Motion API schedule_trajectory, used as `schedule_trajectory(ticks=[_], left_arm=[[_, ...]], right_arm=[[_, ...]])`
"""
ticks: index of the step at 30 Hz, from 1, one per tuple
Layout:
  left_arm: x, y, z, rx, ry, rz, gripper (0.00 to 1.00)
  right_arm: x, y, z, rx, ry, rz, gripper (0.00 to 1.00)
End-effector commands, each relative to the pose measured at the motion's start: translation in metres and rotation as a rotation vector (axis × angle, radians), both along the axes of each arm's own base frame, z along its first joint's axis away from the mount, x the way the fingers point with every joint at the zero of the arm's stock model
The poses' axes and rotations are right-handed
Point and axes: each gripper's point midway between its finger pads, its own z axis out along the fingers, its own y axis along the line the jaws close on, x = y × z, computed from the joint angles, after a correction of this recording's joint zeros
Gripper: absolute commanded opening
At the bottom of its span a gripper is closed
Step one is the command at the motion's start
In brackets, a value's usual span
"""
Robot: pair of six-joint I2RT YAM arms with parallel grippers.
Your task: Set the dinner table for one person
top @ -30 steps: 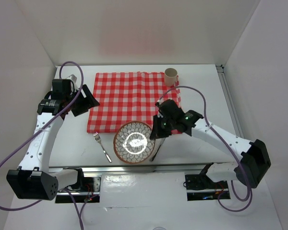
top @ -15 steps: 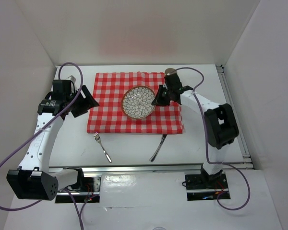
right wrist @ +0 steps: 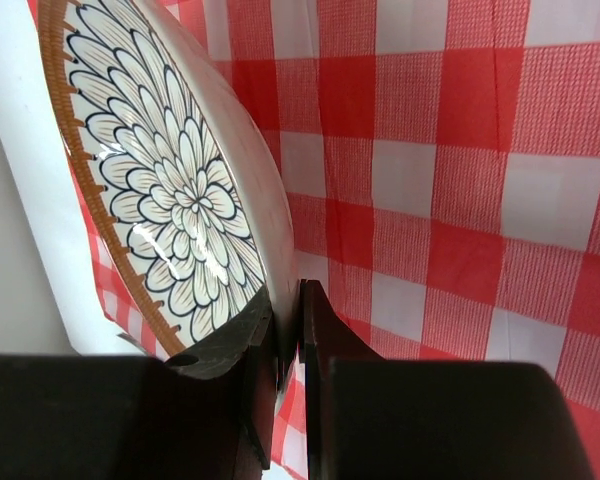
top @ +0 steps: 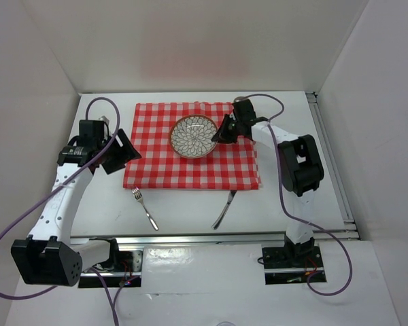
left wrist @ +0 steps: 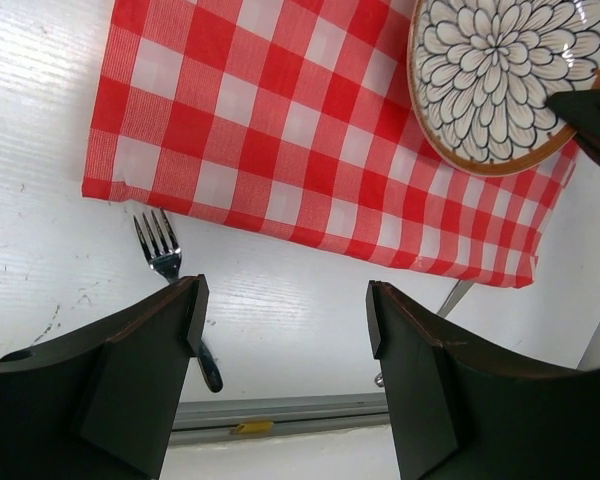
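Observation:
A flower-patterned plate with a brown rim [top: 193,136] is over the back middle of the red-and-white checked cloth [top: 163,163]. My right gripper [top: 221,136] is shut on its right rim. In the right wrist view the gripper [right wrist: 300,325] pinches the plate [right wrist: 170,200], which tilts above the cloth [right wrist: 460,200]. My left gripper [top: 120,151] hangs open and empty by the cloth's left edge. Its wrist view shows the gripper [left wrist: 285,310] over the bare white dinner table [left wrist: 280,290]. A fork [top: 144,207] lies on the dinner table [top: 183,204] in front of the cloth.
A second silver utensil [top: 224,209] lies in front of the cloth's right corner; its handle [left wrist: 457,297] also shows in the left wrist view, as does the fork [left wrist: 160,250]. A metal rail [top: 211,238] runs along the near table edge. White walls enclose the table.
The right arm has carried the plate from the table's front edge back onto the cloth's back middle. The left arm has shifted slightly and stays open.

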Motion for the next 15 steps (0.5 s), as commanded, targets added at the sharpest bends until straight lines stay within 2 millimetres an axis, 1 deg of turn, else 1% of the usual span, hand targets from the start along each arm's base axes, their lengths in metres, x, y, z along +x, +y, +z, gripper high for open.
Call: schedule_trajectory(ticks=[1,2,3,4,5,6,7,8,9,10,12,13,15], left_arm=[[-0.001,0.000,-0.005,0.000,-0.002,0.008,0.82],[-0.002,0.000,-0.010,0.000,0.010,0.008,0.82],[-0.002,-0.001,-0.010,-0.006,0.012,0.016,0.82],[-0.002,-0.001,-0.010,-0.006,0.012,0.016,0.82],[-0.004,-0.001,-0.014,-0.012,0.024,0.023,0.82],[-0.004,0.001,-0.012,-0.005,0.015,0.029,0.82],[-0.006,0.000,-0.015,-0.011,0.025,0.036,0.82],[-0.006,0.000,-0.015,-0.011,0.025,0.036,0.82],[-0.007,0.000,-0.019,-0.016,0.038,0.043,0.82],[-0.007,0.000,-0.019,-0.016,0.038,0.043,0.82],[-0.010,0.000,-0.020,-0.022,0.041,0.050,0.82],[-0.010,0.000,-0.023,-0.028,0.044,0.058,0.82],[-0.011,0.001,-0.027,-0.021,0.053,0.064,0.82]], right_arm=[[0.026,0.024,0.048,0.161,-0.134,0.051,0.00],[0.025,0.024,0.046,0.158,-0.123,0.050,0.00],[0.025,0.024,0.046,0.158,-0.122,0.050,0.00],[0.022,0.023,0.036,0.151,-0.101,0.049,0.00],[0.020,0.022,0.032,0.148,-0.092,0.049,0.00],[0.020,0.022,0.032,0.148,-0.092,0.049,0.00],[0.020,0.022,0.032,0.148,-0.092,0.049,0.00],[0.016,0.022,0.028,0.151,-0.078,0.056,0.00],[0.016,0.022,0.028,0.151,-0.077,0.056,0.00],[0.012,0.021,0.023,0.145,-0.059,0.055,0.00],[0.012,0.019,0.020,0.132,-0.049,0.044,0.01],[0.010,0.022,0.019,0.126,-0.051,0.045,0.21],[0.010,0.020,0.017,0.117,-0.043,0.038,0.52]])
